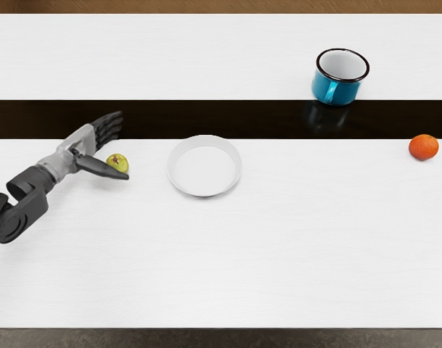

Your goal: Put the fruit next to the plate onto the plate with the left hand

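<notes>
One small green apple (118, 159) sits on the tabletop (279, 246) just left of the plate (173, 174). The left robot hand (90, 143) is right at it, spread wide, gripping nothing. Approach step, I'd say; next up, close round that apple.

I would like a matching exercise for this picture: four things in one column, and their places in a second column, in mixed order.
Things:
1. apple
2. plate
3. mug
4. orange

Places:
A. far right, near the picture's edge
B. at the back, right of the middle
C. close to the left hand
D. near the middle, with nothing on it

Pairs: 1-C, 2-D, 3-B, 4-A
</notes>
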Available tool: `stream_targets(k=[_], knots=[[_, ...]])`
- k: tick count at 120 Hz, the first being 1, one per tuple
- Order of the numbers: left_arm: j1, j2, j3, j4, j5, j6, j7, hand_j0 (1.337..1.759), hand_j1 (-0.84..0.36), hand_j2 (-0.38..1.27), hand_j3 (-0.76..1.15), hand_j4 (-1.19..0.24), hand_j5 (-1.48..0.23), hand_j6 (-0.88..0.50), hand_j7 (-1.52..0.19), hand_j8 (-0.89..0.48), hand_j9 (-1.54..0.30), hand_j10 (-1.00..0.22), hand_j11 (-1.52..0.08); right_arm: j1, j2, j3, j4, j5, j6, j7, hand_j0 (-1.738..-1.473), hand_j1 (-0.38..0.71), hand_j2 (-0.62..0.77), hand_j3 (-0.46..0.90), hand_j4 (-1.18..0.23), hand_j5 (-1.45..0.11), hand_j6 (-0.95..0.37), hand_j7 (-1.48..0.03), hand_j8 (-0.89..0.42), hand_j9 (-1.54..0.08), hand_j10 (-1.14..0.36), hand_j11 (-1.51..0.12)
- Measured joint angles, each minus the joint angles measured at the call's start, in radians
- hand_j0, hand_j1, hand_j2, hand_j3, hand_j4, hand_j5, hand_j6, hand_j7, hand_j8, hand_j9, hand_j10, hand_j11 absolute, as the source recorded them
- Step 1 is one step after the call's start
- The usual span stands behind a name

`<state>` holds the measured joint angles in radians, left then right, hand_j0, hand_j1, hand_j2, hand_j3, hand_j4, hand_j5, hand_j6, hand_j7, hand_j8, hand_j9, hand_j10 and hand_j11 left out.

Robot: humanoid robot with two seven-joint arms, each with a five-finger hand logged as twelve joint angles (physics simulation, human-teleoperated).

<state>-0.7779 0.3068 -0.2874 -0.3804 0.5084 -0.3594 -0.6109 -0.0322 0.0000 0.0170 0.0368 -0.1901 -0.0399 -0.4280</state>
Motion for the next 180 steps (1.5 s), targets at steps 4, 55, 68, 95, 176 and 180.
stream_targets(k=[4, 55, 68, 95, 176, 180], knots=[[-0.002, 0.0, 0.007, 0.0, 0.002, 0.003, 0.0, 1.658, 0.2, 0.03, 0.0, -0.13, -0.16, -0.13, -0.16, -0.12, -0.16, -0.12, -0.16, 0.0, 0.0, 0.0, 0.0, 0.0, 0.0, 0.0, -1.658, -0.35, 0.0, 0.0, 0.0, 0.0, 0.0, 0.0, 0.0, 0.0, 0.0, 0.0], [-0.034, -0.013, 0.03, -0.006, -0.002, 0.048, 0.0, 1.658, 0.0, 0.07, 0.0, -0.28, -0.36, -0.28, -0.36, -0.28, -0.36, -0.12, -0.47, 0.004, 0.0, -0.001, 0.0, 0.0, 0.0, 0.0, -1.658, -0.35, 0.0, 0.0, 0.0, 0.0, 0.0, 0.0, 0.0, 0.0, 0.0, 0.0], [-0.037, -0.012, 0.028, -0.011, -0.004, 0.047, 0.0, 1.658, 0.0, 0.07, 0.0, -0.29, -0.37, -0.29, -0.37, -0.29, -0.37, -0.2, -0.44, 0.007, 0.0, -0.001, 0.0, 0.0, 0.0, 0.0, -1.658, -0.35, 0.0, 0.0, 0.0, 0.0, 0.0, 0.0, 0.0, 0.0, 0.0, 0.0], [-0.035, -0.014, 0.029, -0.017, -0.005, 0.041, 0.0, 1.658, -0.01, 0.06, 0.0, -0.3, -0.38, -0.3, -0.38, -0.3, -0.38, -0.27, -0.4, 0.008, 0.0, 0.0, 0.0, 0.0, 0.0, 0.0, -1.658, -0.35, 0.0, 0.0, 0.0, 0.0, 0.0, 0.0, 0.0, 0.0, 0.0, 0.0], [-0.027, 0.005, 0.03, -0.105, -0.008, 0.011, 0.0, 1.658, -0.04, 0.07, 0.0, -0.34, -0.43, -0.34, -0.43, -0.34, -0.43, -0.34, -0.43, 0.013, 0.0, 0.003, 0.0, 0.0, 0.0, 0.0, -1.658, -0.35, 0.0, 0.0, 0.0, 0.0, 0.0, 0.0, 0.0, 0.0, 0.0, 0.0], [-0.026, 0.005, 0.03, -0.105, -0.008, 0.009, 0.0, 1.658, -0.04, 0.07, 0.0, -0.34, -0.44, -0.34, -0.44, -0.34, -0.43, -0.34, -0.43, 0.013, 0.0, 0.004, 0.0, 0.0, 0.0, 0.0, -1.658, -0.35, 0.0, 0.0, 0.0, 0.0, 0.0, 0.0, 0.0, 0.0, 0.0, 0.0]])
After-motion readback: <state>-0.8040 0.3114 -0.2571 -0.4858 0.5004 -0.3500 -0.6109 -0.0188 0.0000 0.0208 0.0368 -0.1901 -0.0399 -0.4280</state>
